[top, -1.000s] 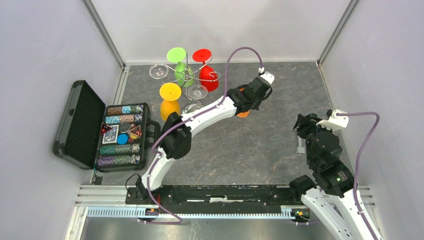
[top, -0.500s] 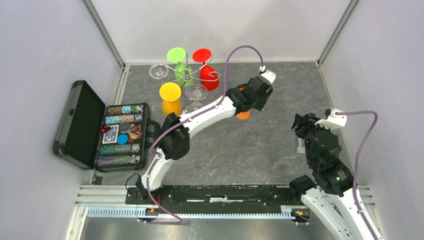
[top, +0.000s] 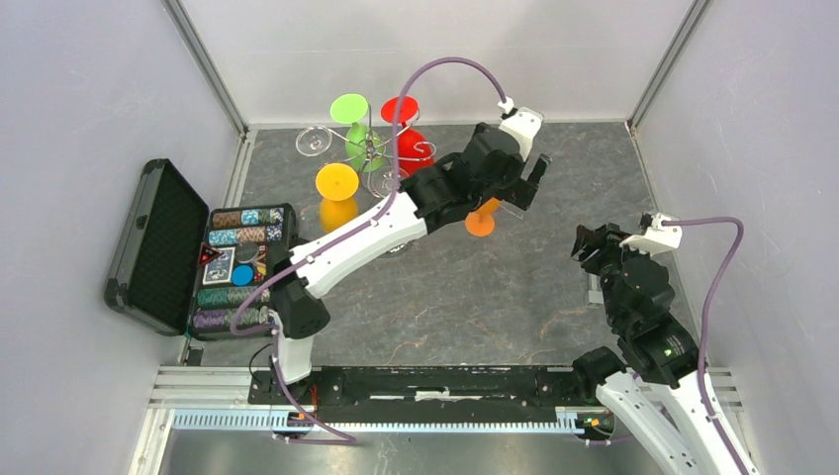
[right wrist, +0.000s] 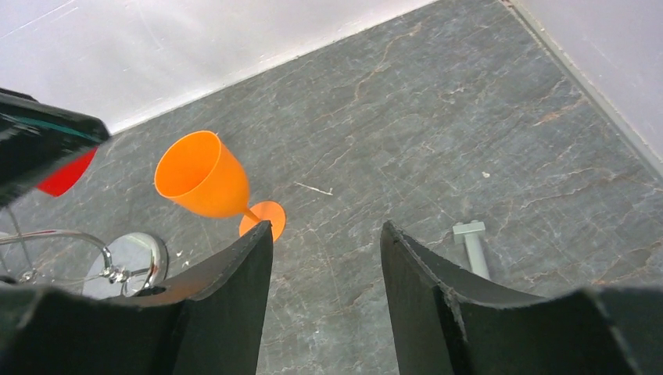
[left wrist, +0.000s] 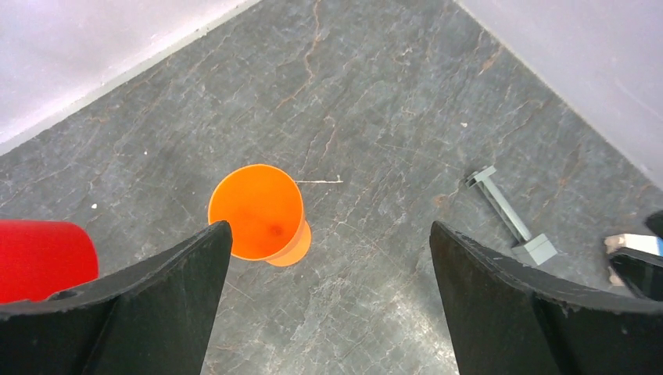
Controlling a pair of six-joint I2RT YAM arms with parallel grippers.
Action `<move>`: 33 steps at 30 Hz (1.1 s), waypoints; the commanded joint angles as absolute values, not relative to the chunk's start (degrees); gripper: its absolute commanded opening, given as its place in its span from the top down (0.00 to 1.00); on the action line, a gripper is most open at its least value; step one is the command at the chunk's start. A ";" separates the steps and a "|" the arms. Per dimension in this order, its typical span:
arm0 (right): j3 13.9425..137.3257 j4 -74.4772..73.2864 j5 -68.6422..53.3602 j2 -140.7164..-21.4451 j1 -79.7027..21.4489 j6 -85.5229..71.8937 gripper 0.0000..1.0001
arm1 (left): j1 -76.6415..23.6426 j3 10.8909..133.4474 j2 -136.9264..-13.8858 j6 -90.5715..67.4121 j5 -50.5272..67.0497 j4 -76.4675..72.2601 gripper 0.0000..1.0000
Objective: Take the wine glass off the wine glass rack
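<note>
Spanning the white-walled booth point(top: 445, 49), grey veined tabletop point(top: 495, 297).

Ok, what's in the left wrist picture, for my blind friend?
An orange wine glass stands upright on the grey table, seen from above between the open black fingers of the left gripper. A red glass peeks in at the left.

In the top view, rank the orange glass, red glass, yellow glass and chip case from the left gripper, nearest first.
1. orange glass, right beside the left gripper
2. red glass, hanging at the back
3. yellow glass, hanging farther left
4. chip case, far left edge
</note>
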State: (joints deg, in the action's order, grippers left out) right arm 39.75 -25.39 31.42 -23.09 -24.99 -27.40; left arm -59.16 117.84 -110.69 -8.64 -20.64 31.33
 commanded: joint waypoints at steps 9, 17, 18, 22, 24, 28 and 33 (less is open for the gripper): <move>41.76 -21.42 20.52 -24.05 -24.87 -29.70 0.27 | -57.97 110.39 -92.20 -10.70 -15.69 29.73 0.00; 40.72 -10.30 6.91 -27.58 -24.87 -34.79 0.16 | -42.84 90.23 -71.28 -19.60 -6.80 21.46 0.00; 40.62 -8.50 4.58 -28.80 -24.85 -35.81 0.15 | -41.10 88.25 -68.62 -20.17 -6.39 21.03 0.00; 38.62 3.20 -4.87 -34.10 -24.87 -43.41 0.14 | -36.03 83.33 -61.26 -20.17 -7.15 21.42 0.00; 37.33 10.56 -9.85 -37.30 -24.86 -48.00 0.13 | -34.80 81.46 -58.54 -20.22 -7.98 22.11 0.00; 38.00 21.54 -16.49 -45.28 -25.36 -55.83 0.13 | -34.37 77.28 -53.36 -18.96 -10.63 23.28 0.00; 42.98 24.64 -14.57 -54.47 -30.31 -59.85 0.14 | -34.40 72.88 -47.98 -16.20 -12.43 23.21 0.00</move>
